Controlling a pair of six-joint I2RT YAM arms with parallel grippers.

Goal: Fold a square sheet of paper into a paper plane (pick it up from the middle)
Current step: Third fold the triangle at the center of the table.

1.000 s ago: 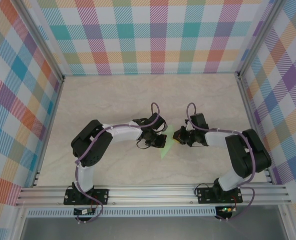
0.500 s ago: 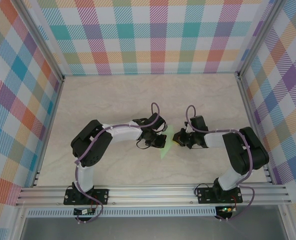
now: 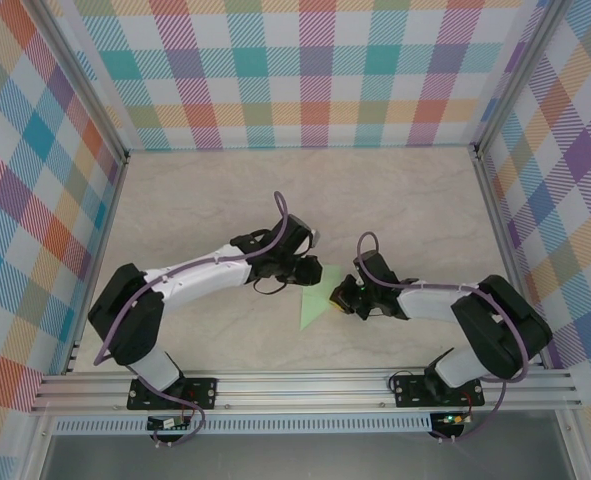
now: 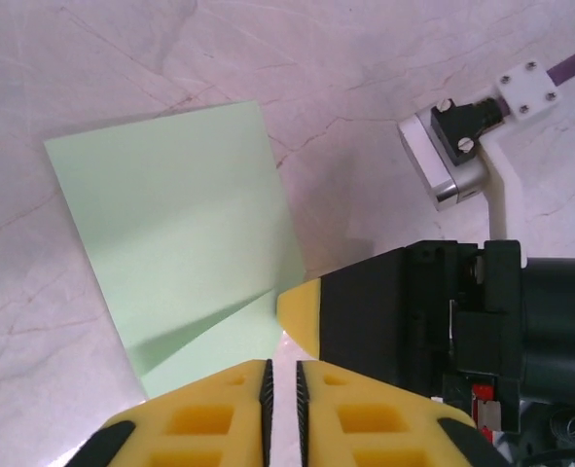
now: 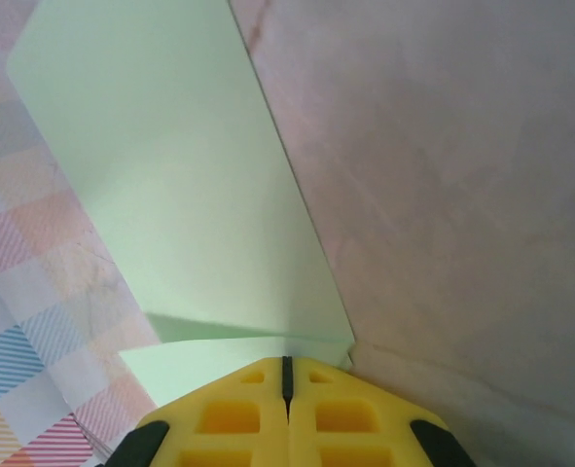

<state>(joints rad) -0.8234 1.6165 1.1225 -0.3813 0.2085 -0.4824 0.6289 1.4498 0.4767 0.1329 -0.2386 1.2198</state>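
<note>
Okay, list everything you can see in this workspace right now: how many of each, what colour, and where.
sheet of paper: one, pale green, one flap folded over, mid-table between the two grippers.
table: one, pale marble pattern, beneath everything.
walls: three, multicoloured plaid, at the far side, left and right.
rail: one, silver metal, along the near edge by the arm bases.
left arm: one, white and black, reaching in from the left.
right arm: one, white and black, reaching in from the right.
left gripper: one, yellow fingers nearly together, at the sheet's edge.
right gripper: one, yellow fingers shut on the sheet's edge.
</note>
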